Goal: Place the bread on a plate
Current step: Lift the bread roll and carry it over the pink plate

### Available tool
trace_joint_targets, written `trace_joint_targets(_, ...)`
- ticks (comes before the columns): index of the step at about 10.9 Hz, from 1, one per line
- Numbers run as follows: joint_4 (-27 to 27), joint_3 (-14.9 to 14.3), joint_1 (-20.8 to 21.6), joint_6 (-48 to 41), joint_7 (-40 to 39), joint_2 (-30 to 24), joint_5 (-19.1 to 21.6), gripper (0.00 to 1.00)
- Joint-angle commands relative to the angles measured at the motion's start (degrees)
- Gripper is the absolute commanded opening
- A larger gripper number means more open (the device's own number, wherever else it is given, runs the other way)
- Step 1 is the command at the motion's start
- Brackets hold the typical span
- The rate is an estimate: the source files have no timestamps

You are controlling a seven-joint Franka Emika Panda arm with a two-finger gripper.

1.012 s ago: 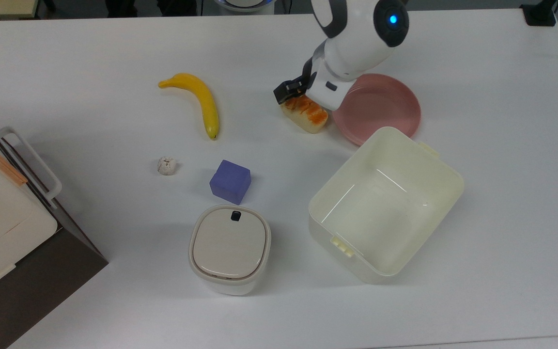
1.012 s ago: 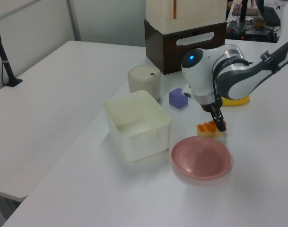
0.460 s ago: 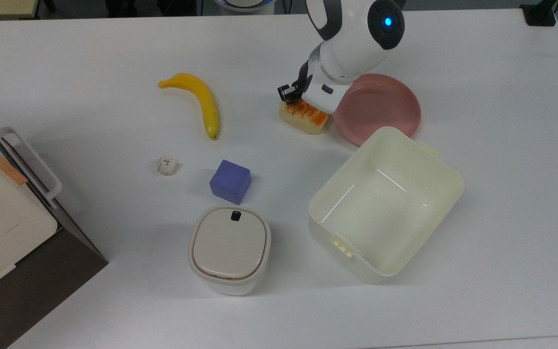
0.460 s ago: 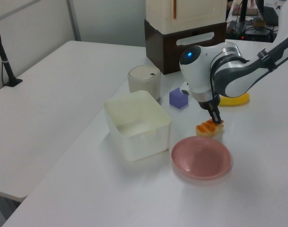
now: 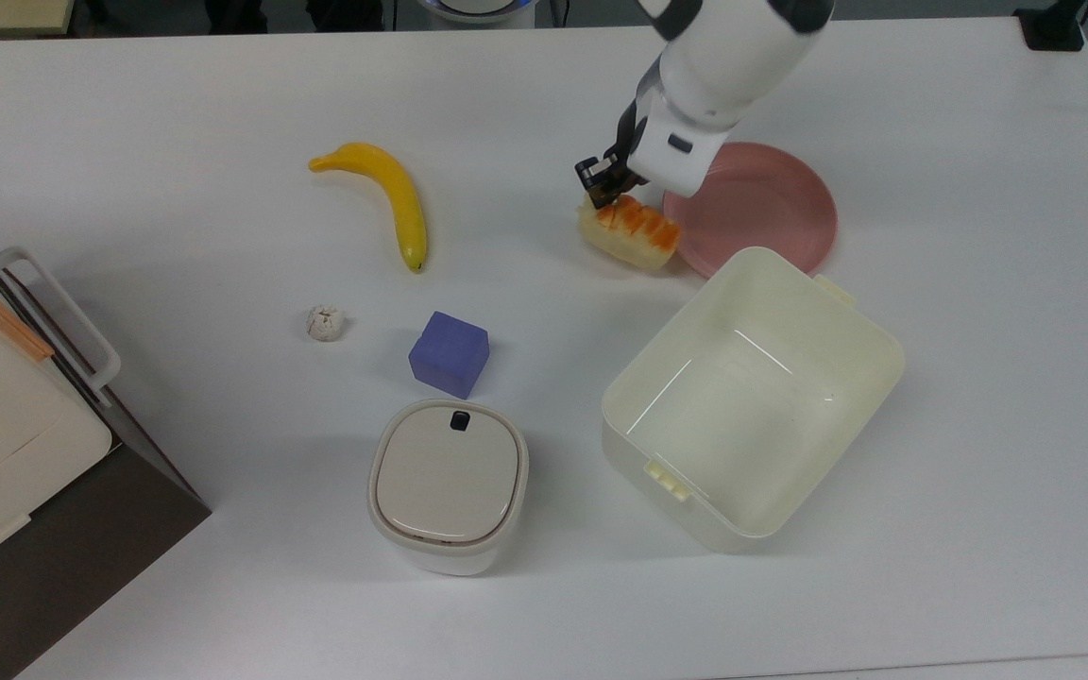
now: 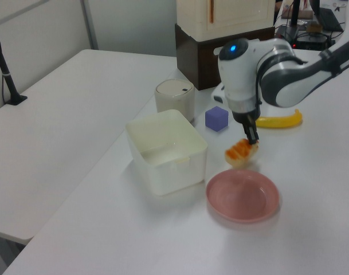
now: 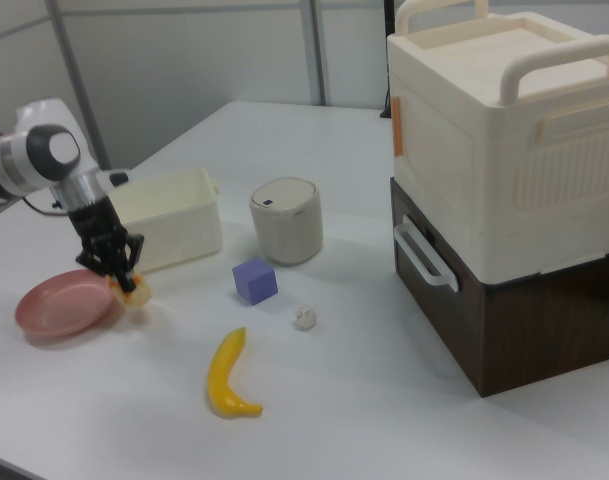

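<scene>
Beside the plate's rim, the gripper [image 5: 601, 189] holds the bread [image 5: 630, 232] — fingers closed on one end.

On the white table [image 5: 176, 113] the bread hangs tilted and lifted off the surface, as the left view shows it [image 6: 242, 152], just beside the pink plate [image 5: 771, 212] but not on it. The plate is near the table's far edge in the top view, touching the cream tub [image 5: 752, 397] — the banana [image 5: 393, 200], purple cube [image 5: 450, 353] and lidded container [image 5: 448, 482] are well apart, toward the top view's left.
</scene>
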Motion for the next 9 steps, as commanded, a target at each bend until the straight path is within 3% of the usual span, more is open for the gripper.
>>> trace_joint_targets(1, -3.74, -0.74, -1.68, 11.38, 7.85, -6.58, 2.72, 0.0)
trace_joint_targets(4, -4.1, 0.04, -0.73, 7.5, 6.48, -6.5, 2.64, 0.0)
trace_joint_targets(6, -5.76, 3.2, 1.29, 4.65, 4.79, -6.06, 2.64, 0.0)
trace_joint_targets(9, -5.51, 9.0, 1.65, 2.98, 9.26, -5.8, 1.94, 0.0)
